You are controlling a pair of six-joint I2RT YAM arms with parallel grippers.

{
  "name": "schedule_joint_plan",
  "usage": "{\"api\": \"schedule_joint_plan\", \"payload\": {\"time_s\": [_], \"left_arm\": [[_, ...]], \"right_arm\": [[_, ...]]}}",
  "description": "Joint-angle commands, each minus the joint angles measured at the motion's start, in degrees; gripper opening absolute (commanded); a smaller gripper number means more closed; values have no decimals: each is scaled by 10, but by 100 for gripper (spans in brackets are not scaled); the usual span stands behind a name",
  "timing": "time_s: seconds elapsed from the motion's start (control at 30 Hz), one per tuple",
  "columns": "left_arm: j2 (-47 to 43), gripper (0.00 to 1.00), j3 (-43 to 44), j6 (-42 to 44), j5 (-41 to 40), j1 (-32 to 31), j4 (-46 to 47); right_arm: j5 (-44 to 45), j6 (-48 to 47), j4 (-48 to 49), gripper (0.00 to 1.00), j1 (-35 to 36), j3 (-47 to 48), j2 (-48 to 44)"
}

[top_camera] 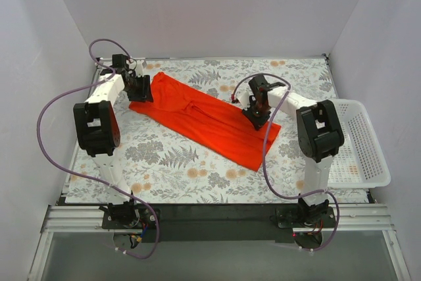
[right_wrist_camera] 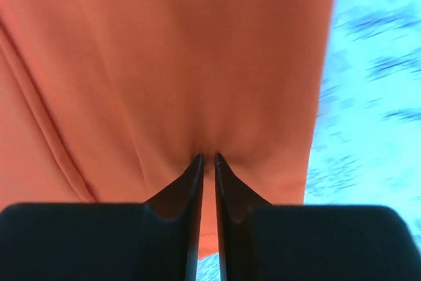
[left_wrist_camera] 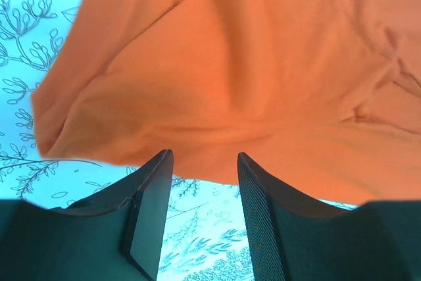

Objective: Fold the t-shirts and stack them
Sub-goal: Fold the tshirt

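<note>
Across the floral-print bench mat (top_camera: 164, 162): plain orange-red cloth t-shirt (top_camera: 204, 123), seemingly folded lengthwise; cross-folds and stacking outstanding; left tool (top_camera: 141, 87) part-wide, empty, at far-left end; right tool (top_camera: 256, 118) narrow, pinching right-end cloth.

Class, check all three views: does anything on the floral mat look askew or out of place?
The t-shirt lies diagonally across the floral mat, creased, not square to its edges. Nothing looks spilled or damaged.
</note>
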Motion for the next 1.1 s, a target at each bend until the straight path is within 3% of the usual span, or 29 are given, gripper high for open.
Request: {"api": "schedule_joint_plan", "payload": {"time_s": [0.0, 0.17, 0.27, 0.4, 0.63, 0.77, 0.8, 0.9, 1.07], "left_arm": [[-16, 43, -8, -1, -22, -13, -6], [9, 43, 4, 0, -34, -54, -6], [26, 43, 14, -2, -43, -79, -4], [88, 43, 54, -10, -64, -102, -20], [215, 41, 205, -14, -32, -138, -45], [302, 41, 345, -16, -11, -166, -38], [313, 41, 392, -27, 7, -169, -7], [313, 44, 411, -46, 10, -173, 87], [247, 53, 369, -42, 0, -170, 175]], "right_arm": [[-8, -7, -44, 17, 34, -84, -40], [-54, -7, -61, 16, 114, -196, -128], [-119, -11, -90, 16, 143, -210, -167], [-119, -1, -102, 17, 137, -184, -188], [-132, 10, -105, 18, 99, -149, -204], [-121, 0, -102, 18, 98, -168, -208], [-123, 0, -102, 18, 98, -172, -207], [-130, -1, -99, 18, 98, -176, -195], [-133, 3, -92, 18, 110, -149, -154]]}}
